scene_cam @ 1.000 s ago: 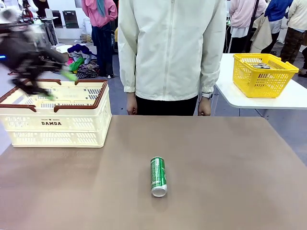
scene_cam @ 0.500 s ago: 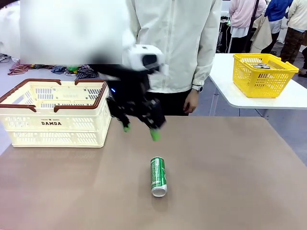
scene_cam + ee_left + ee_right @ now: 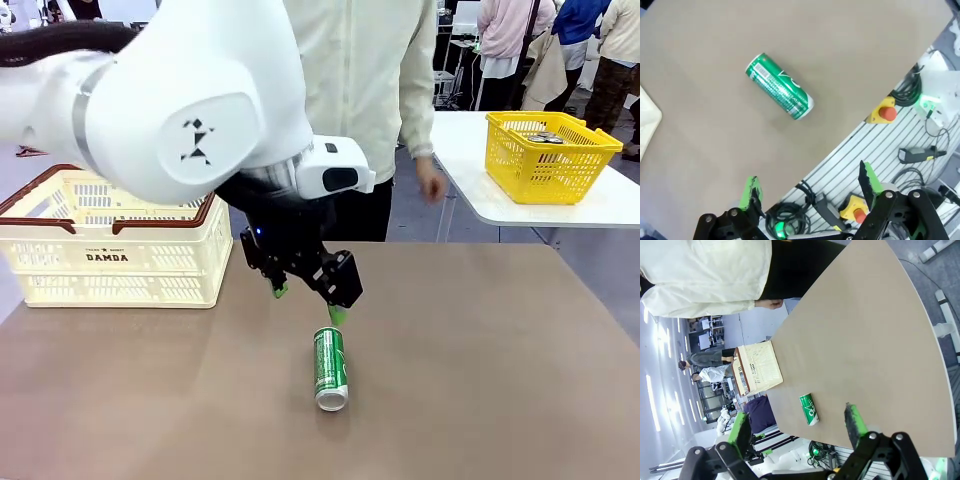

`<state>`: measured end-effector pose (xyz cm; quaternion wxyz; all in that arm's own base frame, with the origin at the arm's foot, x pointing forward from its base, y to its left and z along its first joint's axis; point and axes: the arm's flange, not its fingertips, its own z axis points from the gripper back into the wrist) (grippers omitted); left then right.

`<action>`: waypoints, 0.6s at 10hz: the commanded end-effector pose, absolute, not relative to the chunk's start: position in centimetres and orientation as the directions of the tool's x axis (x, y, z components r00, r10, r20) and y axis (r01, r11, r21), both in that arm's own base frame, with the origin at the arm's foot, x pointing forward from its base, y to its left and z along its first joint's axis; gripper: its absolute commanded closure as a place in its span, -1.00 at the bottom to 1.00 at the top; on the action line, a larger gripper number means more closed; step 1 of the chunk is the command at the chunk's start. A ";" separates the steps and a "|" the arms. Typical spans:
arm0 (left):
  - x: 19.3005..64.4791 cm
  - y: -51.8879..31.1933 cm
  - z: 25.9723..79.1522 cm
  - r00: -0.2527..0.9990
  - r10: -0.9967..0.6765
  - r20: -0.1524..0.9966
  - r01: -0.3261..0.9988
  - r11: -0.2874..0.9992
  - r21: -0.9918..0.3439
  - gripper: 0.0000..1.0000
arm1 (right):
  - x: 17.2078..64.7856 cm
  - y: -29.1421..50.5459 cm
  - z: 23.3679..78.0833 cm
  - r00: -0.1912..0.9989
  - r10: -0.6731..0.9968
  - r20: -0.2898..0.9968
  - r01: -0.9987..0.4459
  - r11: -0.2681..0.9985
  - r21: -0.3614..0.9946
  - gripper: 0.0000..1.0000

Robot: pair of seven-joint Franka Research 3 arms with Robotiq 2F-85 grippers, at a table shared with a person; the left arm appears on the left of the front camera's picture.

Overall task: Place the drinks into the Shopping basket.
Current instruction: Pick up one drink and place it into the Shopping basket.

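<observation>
A green drink can with white lettering lies on its side in the middle of the brown table, silver top toward me. My left gripper hovers open well above it, not touching. In the left wrist view the can lies ahead of the open left gripper. The cream Shopping basket with a brown rim stands at the table's far left. My right gripper is open and holds nothing, far from the can and the basket.
A person in a pale jacket stands at the far edge, one hand hanging right of centre. A yellow basket sits on a separate white table at the back right. Cables and emergency-stop buttons lie beyond the table's near edge.
My left arm has swung from over the Shopping basket to the table's middle and dropped toward the green can, staying open. The person's hand has lifted a little. The can has not moved.
</observation>
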<state>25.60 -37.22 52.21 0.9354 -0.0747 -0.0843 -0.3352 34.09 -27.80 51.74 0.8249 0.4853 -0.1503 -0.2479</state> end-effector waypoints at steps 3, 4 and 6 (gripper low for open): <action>25.7 -37.2 52.9 0.762 -0.614 0.205 0.639 0.764 -0.089 -1.00 | 33.8 -27.8 51.8 0.842 -0.540 0.020 0.253 0.426 0.869 -1.00; 25.0 -37.3 51.6 0.841 -0.503 0.200 0.535 0.827 -0.171 -1.00 | 33.8 -27.8 51.8 0.842 -0.540 0.020 0.253 0.426 0.869 -1.00; 24.1 -40.3 48.8 0.944 -0.295 0.151 0.306 0.951 -0.055 -1.00 | 33.8 -27.8 51.8 0.842 -0.540 0.020 0.253 0.426 0.869 -1.00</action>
